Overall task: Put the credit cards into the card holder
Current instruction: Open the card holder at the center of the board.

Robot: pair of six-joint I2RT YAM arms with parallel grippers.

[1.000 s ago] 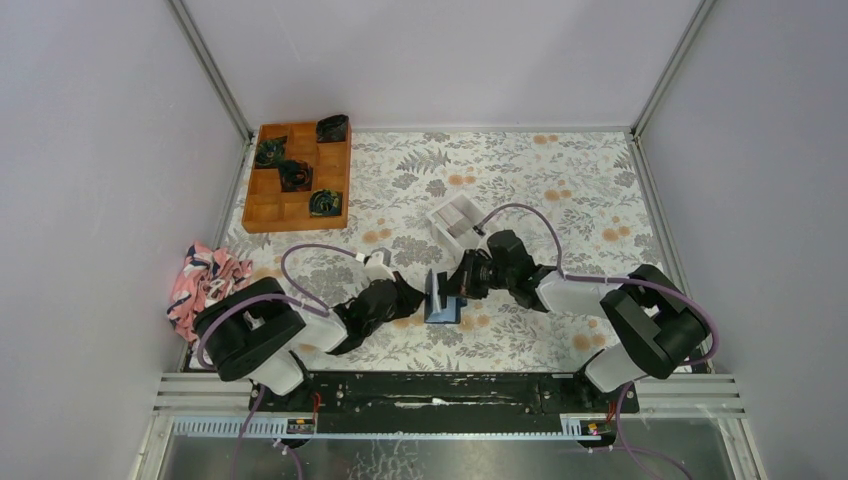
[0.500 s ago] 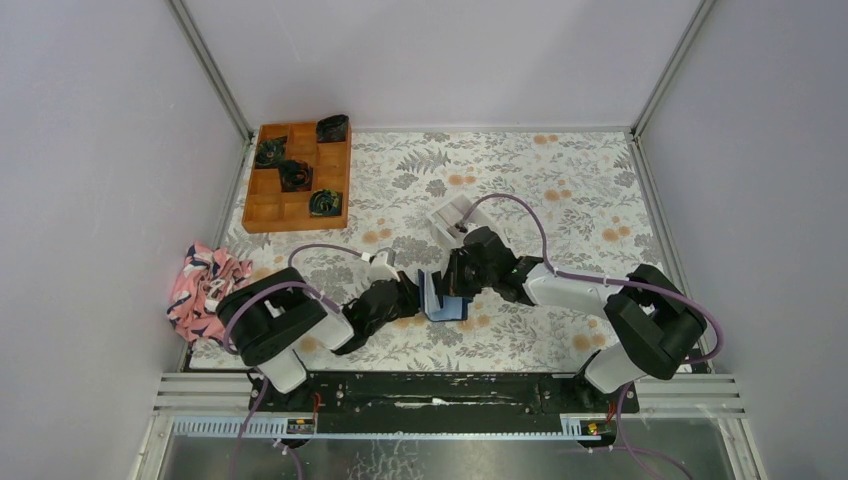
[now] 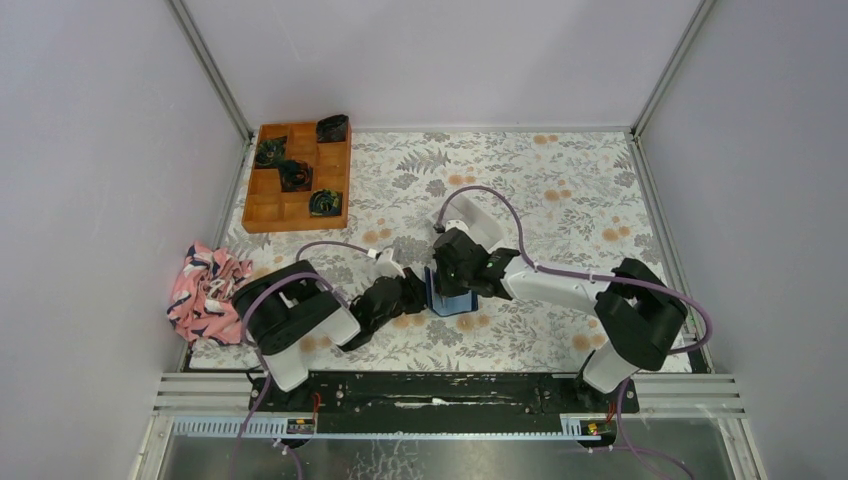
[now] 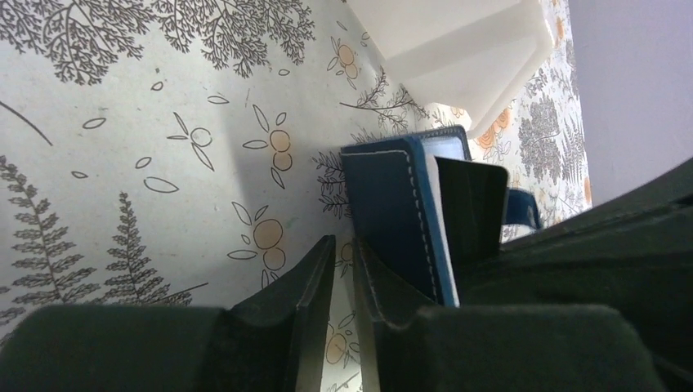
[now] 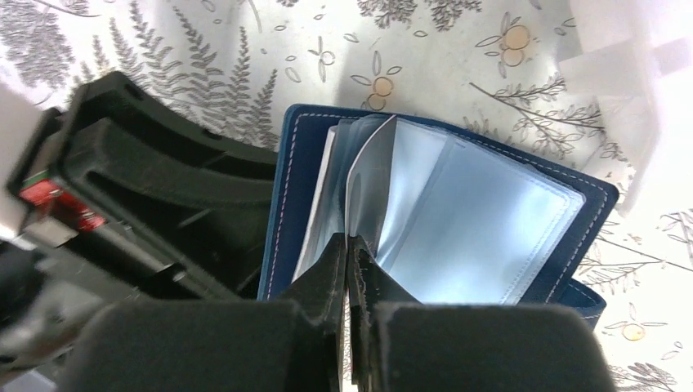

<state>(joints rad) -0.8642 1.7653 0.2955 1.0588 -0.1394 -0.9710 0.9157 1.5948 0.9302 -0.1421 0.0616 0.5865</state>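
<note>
Card holder [image 3: 452, 303] propped open on the table [image 3: 560, 180], an arm at each side.

Top view: it sits at mid-table between left pincer [image 3: 415, 292] and right pincer [image 3: 452, 280]. Left wrist view: the left pincer [image 4: 344, 282] is parted narrowly and empty, one finger just beside the stitched navy cover [image 4: 396, 208]. Right wrist view: the right pincer [image 5: 348, 261] is closed tip to tip at a clear pocket leaf [image 5: 372, 175]; whether it pinches the leaf cannot be told. Judged light and floppy with slick pockets, so take hold at the stiffer stitched cover edge.

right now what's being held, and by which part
Right gripper seems to pinch the edge of a clear sleeve inside the card holder; left gripper holds nothing.
</note>
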